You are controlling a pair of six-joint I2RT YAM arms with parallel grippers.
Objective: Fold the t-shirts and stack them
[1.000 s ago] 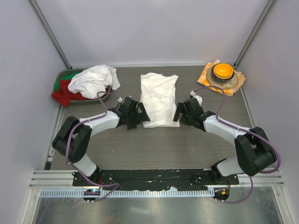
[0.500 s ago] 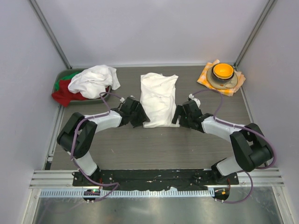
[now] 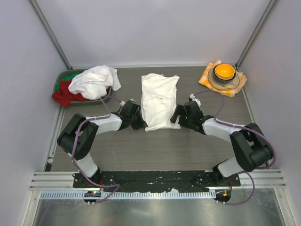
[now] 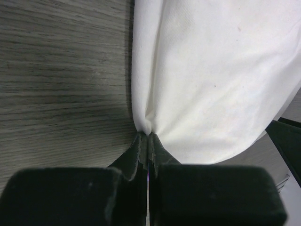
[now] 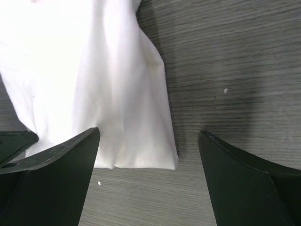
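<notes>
The folded t-shirt (image 3: 159, 101) lies as a long white strip in the middle of the desk (image 3: 141, 150), its short near edge toward the arms. The left hand (image 4: 147, 136) is clenched on a small pucker of cloth at the strip's near left edge, with the fabric nipped between its fingers. This is probably so that end can be lifted and carried over for another fold. The right hand (image 5: 148, 135) is released. Its fingers are spread wide on either side of the near right corner, with cloth between them but not gripped, and it seems to be lining up a matching pinch. A second, crumpled t-shirt (image 3: 94, 81) sits on the red and green garments (image 3: 63, 95) at far left, well apart from both hands.
</notes>
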